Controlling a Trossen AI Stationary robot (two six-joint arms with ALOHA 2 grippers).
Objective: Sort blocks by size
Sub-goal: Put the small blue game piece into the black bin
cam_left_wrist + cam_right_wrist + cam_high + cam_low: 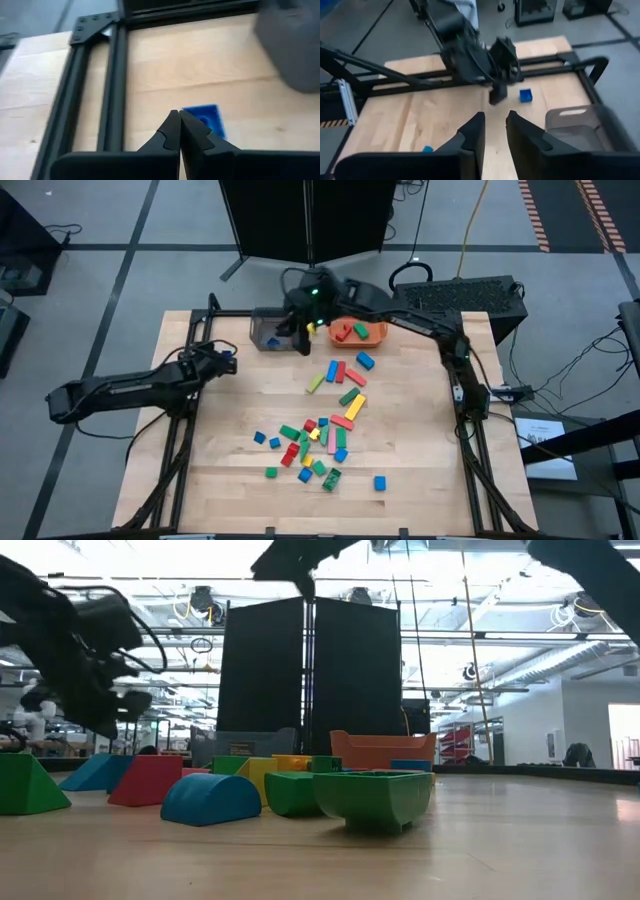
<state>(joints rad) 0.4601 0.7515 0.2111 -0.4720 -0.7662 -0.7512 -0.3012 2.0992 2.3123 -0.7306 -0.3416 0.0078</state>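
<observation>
Several coloured blocks [320,430], cubes and longer bars, lie scattered on the middle of the wooden table. One blue cube [202,117] lies apart near the table's left edge. My left gripper [177,115] is shut and empty, its tips on the table side of that cube [525,95], with a gap between them in the right wrist view. My right gripper [495,122] hangs open and empty high over the far edge, beside the grey bin [266,332]. Red and green blocks lie in the orange bin [372,332].
Black frame rails [112,85] run along the table's left edge, close to my left gripper. The grey bin [572,125] and the orange bin [380,748] stand side by side at the far edge. Bare wood lies at the near left and far right.
</observation>
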